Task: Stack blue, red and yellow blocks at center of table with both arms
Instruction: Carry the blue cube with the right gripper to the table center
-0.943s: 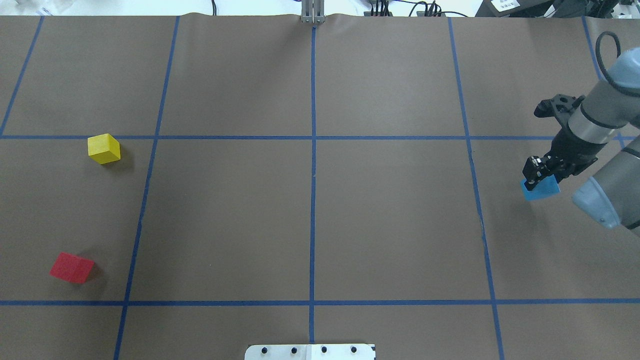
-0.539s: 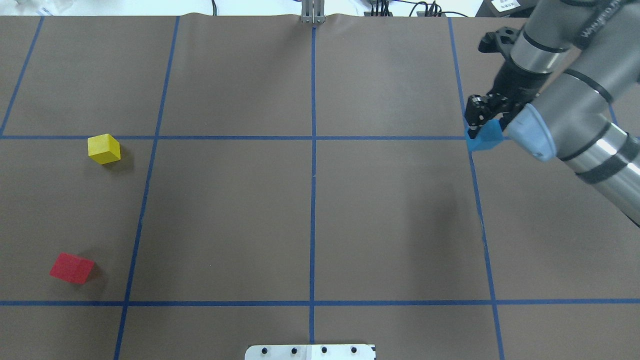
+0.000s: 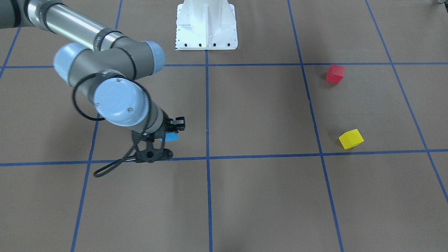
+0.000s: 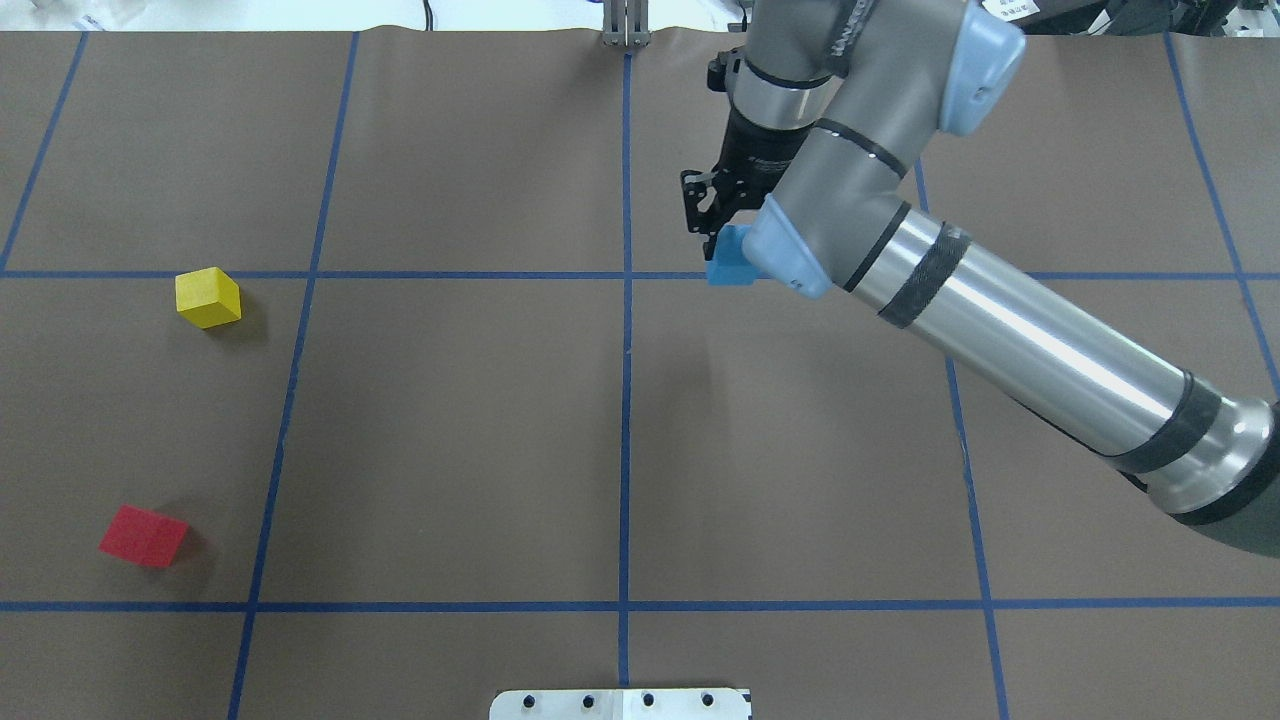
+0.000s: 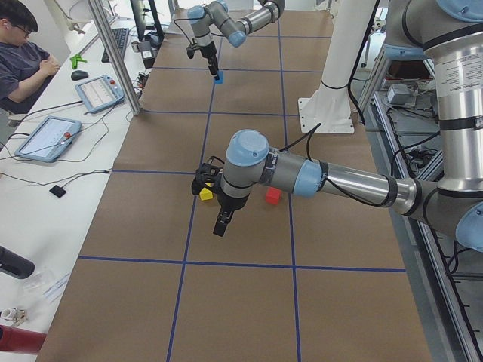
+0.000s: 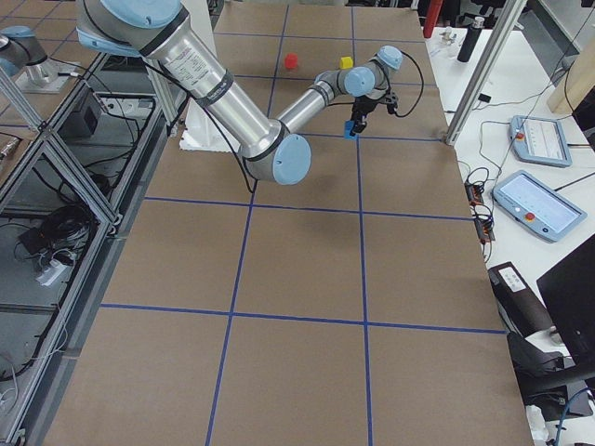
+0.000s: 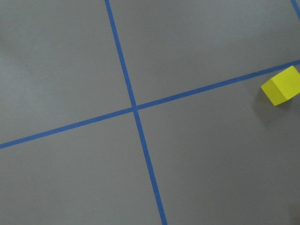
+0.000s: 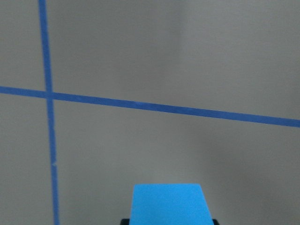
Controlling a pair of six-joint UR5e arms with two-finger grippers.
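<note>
My right gripper is shut on the blue block and holds it above the table, just right of the centre line at the far cross line. The block also shows in the front-facing view and the right wrist view. The yellow block and the red block lie on the table's left side. The left wrist view shows the yellow block at its right edge. My left gripper shows only in the exterior left view, near the yellow block; I cannot tell if it is open.
Blue tape lines divide the brown table cover into a grid. The white robot base plate sits at the near edge. An operator sits at a side desk with tablets beyond the table's far edge.
My right arm has swung left with the blue block, from the table's right edge to just right of the centre line. The yellow and red blocks have not moved.
</note>
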